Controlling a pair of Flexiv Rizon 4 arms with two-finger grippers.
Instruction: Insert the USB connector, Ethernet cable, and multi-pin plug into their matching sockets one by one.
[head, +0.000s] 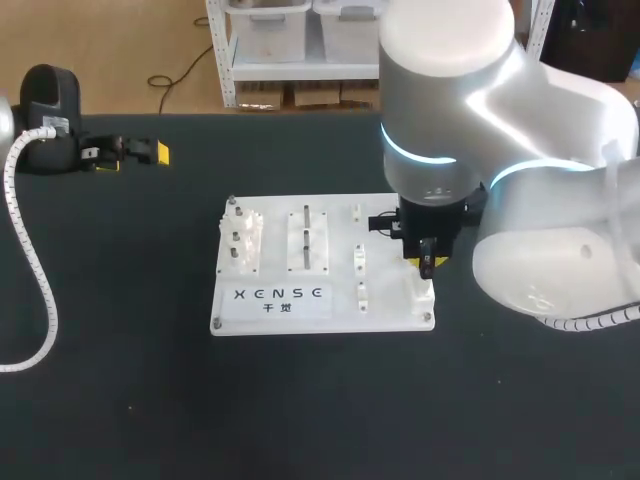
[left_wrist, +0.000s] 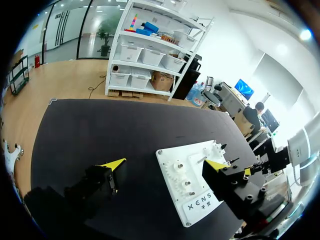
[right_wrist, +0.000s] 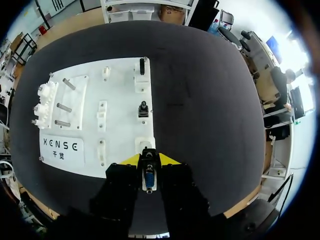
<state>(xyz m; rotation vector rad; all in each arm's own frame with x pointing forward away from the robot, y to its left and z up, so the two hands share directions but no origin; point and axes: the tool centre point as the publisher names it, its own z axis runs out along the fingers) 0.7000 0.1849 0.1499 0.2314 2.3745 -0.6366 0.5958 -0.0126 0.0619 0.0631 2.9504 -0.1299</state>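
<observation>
Right hand (right_wrist: 149, 161) around plug (right_wrist: 148, 180) (visible overhead)

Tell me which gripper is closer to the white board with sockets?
The right. The right gripper hangs over the right edge of the white board, shut on a plug; the left gripper sits open, well off to its left.

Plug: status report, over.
Left jaws open, empty. Right jaws shut on plug, near board corner socket, not inserted. Nothing in the way.
</observation>
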